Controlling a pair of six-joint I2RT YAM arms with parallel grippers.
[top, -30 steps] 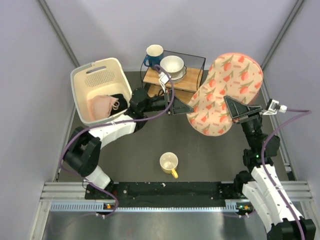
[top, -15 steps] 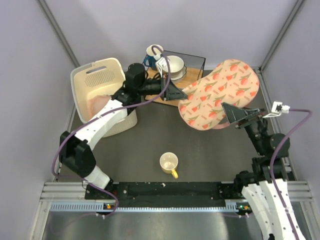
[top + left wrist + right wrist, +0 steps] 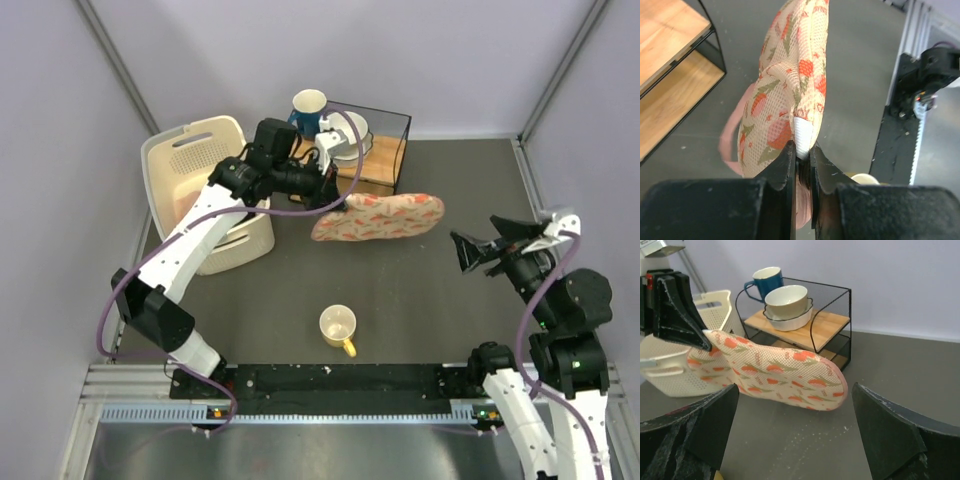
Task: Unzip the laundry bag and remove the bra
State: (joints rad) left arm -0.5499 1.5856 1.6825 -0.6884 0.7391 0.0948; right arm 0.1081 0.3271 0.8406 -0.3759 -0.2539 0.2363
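Change: since a second ago the right gripper [image 3: 463,253] has let go and drawn back to the right, and the peanut-shaped laundry bag of beige-pink cloth with red-orange prints [image 3: 385,216], then spread flat between both arms, has swung left.
Cream perforated plastic basket [image 3: 160,150]: stands at the left of the dark table, under the left arm.
Black wire rack with wooden shelves [image 3: 385,165]: behind the laundry bag, carrying a white bowl and a blue mug.
Laundry bag: hangs edge-on and clear of the table, between the rack and the yellow mug [image 3: 338,325]. Held by one end only, so it droops sideways. Whether the zip is open I cannot tell.
Left gripper [image 3: 801,150]: fingers pressed together on a white tab at the bag's edge, the only hold on it.
Right gripper: jaws wide apart, holding nothing, well apart from the bag.
Soft pale peach-pink bra [image 3: 187,207]: seemingly the pink patch inside the basket, mostly hidden by the left arm. If so, it is probably already out.
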